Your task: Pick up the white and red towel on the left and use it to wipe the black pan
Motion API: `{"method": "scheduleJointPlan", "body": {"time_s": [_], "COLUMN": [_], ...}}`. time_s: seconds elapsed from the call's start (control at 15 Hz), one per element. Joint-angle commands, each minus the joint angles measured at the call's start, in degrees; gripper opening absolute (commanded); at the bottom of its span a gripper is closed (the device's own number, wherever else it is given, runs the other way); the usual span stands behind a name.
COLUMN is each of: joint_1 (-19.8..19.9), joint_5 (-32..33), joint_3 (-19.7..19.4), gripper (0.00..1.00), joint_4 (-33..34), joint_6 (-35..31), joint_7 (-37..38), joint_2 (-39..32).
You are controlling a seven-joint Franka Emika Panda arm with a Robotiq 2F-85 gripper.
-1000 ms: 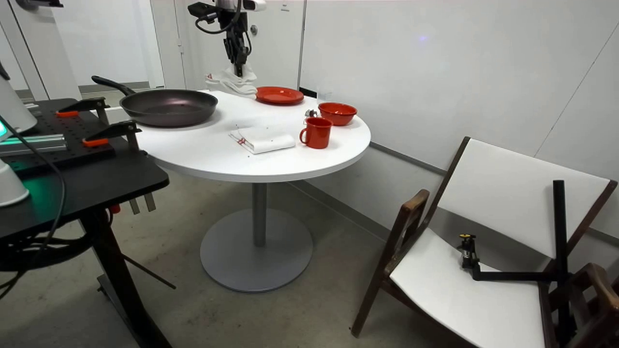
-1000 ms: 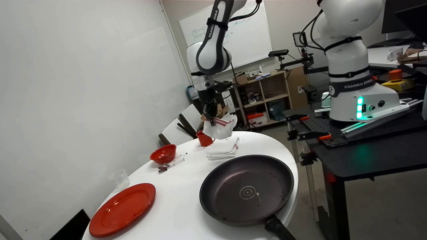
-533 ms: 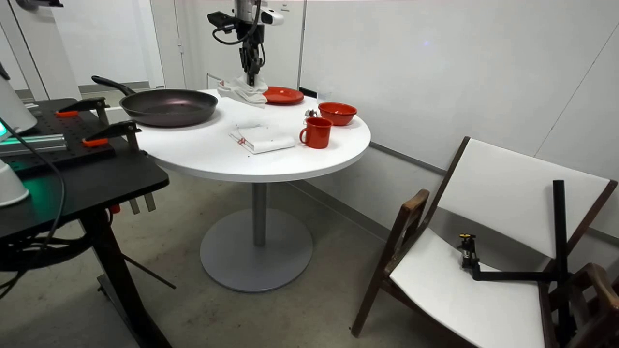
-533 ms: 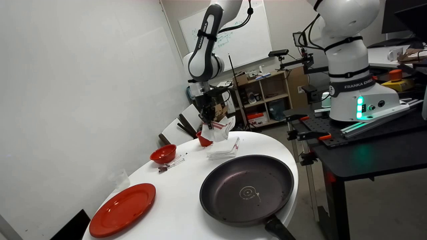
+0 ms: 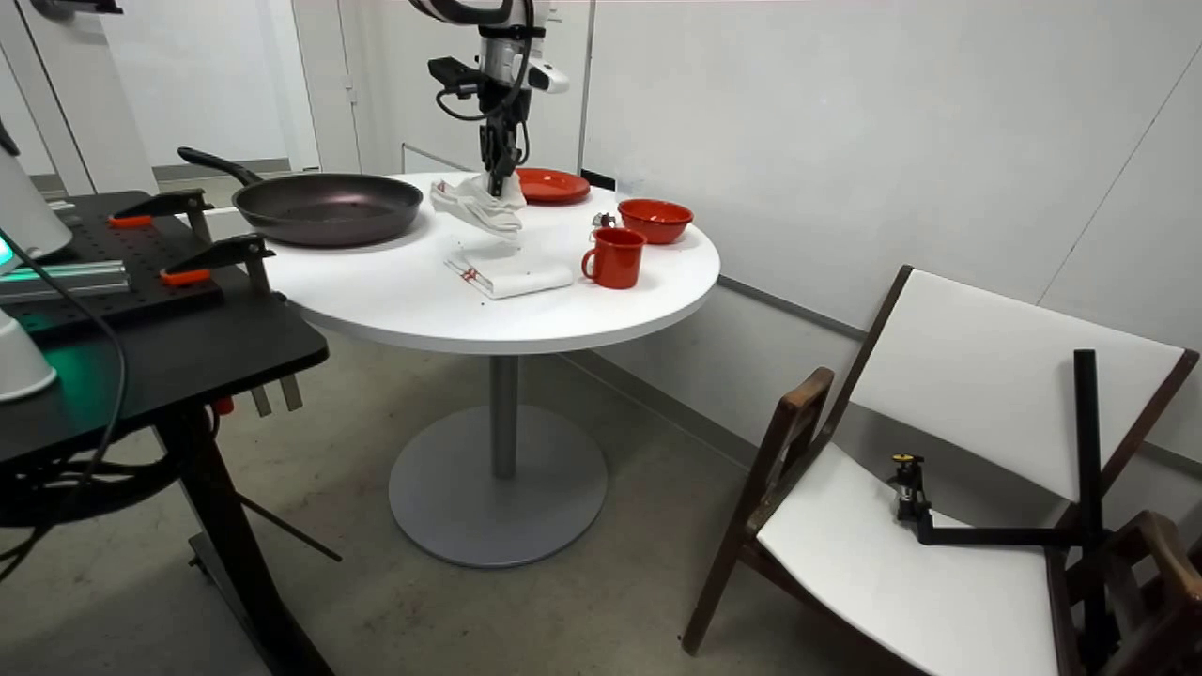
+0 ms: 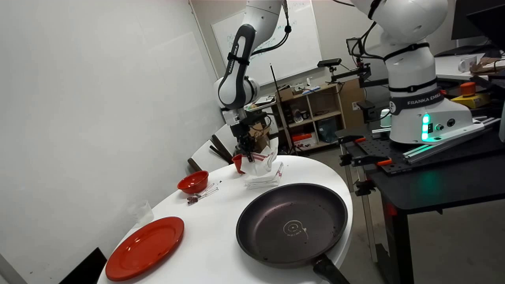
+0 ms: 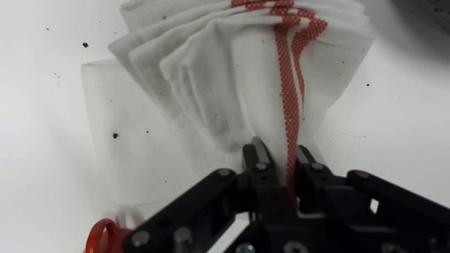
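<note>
Got a round white table, pale wall alongside, grey floor below. Starting at the gripper: clamped on the red-striped towel, pinching it right at the fingertips, with loose folds fanned out past them. Held over a folded cloth, also white with red. Can't call contact between the two. Taking the held one as the task's towel; call it picked up, not yet wiping.

Key relation: for the pan, look left of the gripper in an exterior view, toward the robot base, near the folded cloth but apart from it. Shows only as a dark edge in the top right corner of the wrist view, so ahead of the fingertips and off to that side. Lies with its round part facing the gripper and its handle sticking out on the side away from it. Good for the approach: no need to reach over the handle. Have just the one arm, so no choice there. Probably needs a sideways shift toward the base, high enough to clear the near side of the pan, then down inside. Watch for limp folds catching there or dragging the cloth along.

Farther out, off that line: have a mug on the opposite side of the gripper from the pan, a bowl near it, a plate well left of the pan in an exterior view.
</note>
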State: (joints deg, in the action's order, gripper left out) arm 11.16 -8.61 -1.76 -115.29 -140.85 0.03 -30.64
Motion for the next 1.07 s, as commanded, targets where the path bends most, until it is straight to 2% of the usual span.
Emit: {"method": "scheduleJointPlan", "body": {"time_s": [0.0, 0.87, 0.93, 1.0], "joint_1": [0.4, 2.0, 1.9, 1.9], "joint_5": [-1.3, -1.5, -1.6, -1.6], "joint_3": [-0.3, -0.5, -0.5, -0.5], "gripper": [0.05, 0.06, 0.40, 0.41], "joint_4": [4.7, 8.5, 8.4, 8.3], "joint_6": [3.3, 2.2, 2.2, 2.1], "joint_7": [-0.5, -0.3, -0.1, 0.0], "joint_2": [-3.9, -9.9, -9.8, -9.7]}}
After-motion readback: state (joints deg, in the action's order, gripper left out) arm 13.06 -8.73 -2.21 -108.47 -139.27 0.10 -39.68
